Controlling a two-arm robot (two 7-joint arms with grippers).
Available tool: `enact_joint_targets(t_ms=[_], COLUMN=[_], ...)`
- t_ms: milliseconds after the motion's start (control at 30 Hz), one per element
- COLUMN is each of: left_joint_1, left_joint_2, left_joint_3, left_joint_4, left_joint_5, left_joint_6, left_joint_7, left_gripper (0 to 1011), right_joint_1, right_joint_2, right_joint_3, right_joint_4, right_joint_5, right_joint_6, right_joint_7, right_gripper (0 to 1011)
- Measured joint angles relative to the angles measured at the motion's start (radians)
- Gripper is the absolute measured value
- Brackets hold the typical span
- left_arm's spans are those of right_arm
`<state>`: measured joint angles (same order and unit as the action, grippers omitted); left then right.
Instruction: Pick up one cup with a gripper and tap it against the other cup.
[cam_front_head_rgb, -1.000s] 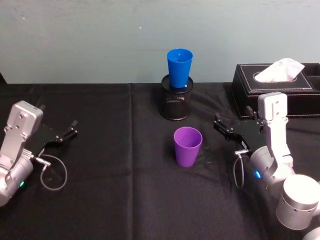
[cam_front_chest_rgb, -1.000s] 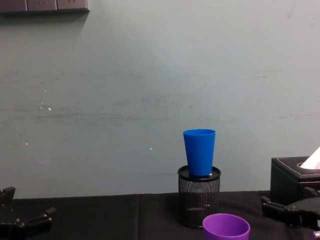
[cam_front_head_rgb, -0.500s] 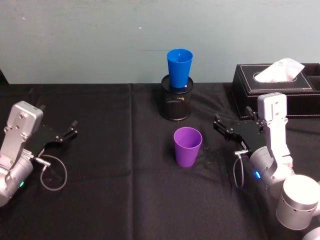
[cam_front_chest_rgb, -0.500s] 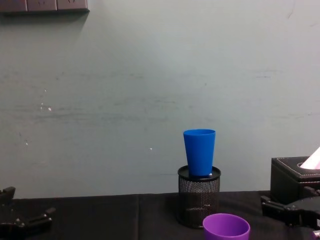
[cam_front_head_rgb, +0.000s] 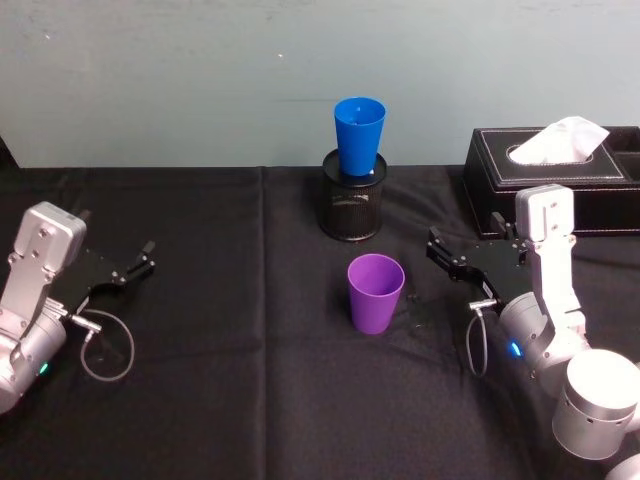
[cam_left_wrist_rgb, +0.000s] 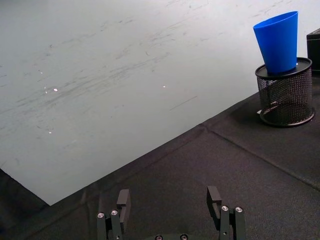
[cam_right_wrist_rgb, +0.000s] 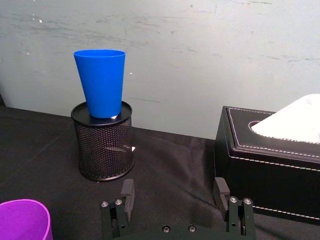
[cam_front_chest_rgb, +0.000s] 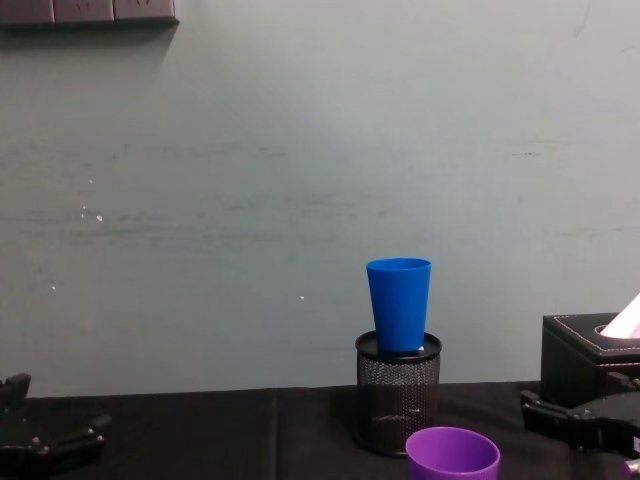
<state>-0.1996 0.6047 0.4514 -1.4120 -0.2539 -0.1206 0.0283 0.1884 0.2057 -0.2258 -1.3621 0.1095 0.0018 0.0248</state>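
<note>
you have the purple cup (cam_front_head_rgb: 376, 292) standing upright near the middle of the bench (cam_front_head_rgb: 250, 400), mouth up, its long axis vertical and its smooth plastic wall tapering down to a narrower base. it touches nothing but the black cloth, which is matte, slightly wrinkled and creased in a straight line running front to back just left of the cups.

toward the back edge, directly behind the purple cup, the blue cup (cam_front_head_rgb: 359, 135) sits upright too, mouth up, its slimmer tapered base standing on the flat closed top of the round black wire-mesh pen holder (cam_front_head_rgb: 352, 206). all of its glossy plastic body rises clear of the holder's rim.

at the back right corner you see a black leatherette tissue box (cam_front_head_rgb: 560, 175) with white stitching and a white tissue (cam_front_head_rgb: 565, 137) puffed out of its slot.

your right gripper (cam_front_head_rgb: 438, 250) hovers low to the right of the purple cup, apart from it, flat black fingers spread wide and holding nothing. your left gripper (cam_front_head_rgb: 147, 255) hovers near the left edge, well apart from both cups, fingers likewise parted and empty.
</note>
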Motion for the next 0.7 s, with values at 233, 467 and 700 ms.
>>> enact_joint_targets(t_ms=[233, 467, 700], left_joint_1=[0.000, 0.000, 0.000], left_joint_2=[0.000, 0.000, 0.000], left_joint_3=[0.000, 0.000, 0.000], left_joint_4=[0.000, 0.000, 0.000], left_joint_5=[0.000, 0.000, 0.000], left_joint_6=[0.000, 0.000, 0.000], left_joint_7=[0.000, 0.000, 0.000], left_gripper=[1000, 1000, 1000], right_joint_1=[0.000, 0.000, 0.000], right_joint_2=[0.001, 0.001, 0.001], right_joint_3=[0.000, 0.000, 0.000], right_joint_4=[-0.001, -0.001, -0.001], right_joint_5=[0.000, 0.001, 0.001], right_joint_6=[0.000, 0.000, 0.000], right_joint_7=[0.000, 0.000, 0.000], right_gripper=[1003, 1003, 1003])
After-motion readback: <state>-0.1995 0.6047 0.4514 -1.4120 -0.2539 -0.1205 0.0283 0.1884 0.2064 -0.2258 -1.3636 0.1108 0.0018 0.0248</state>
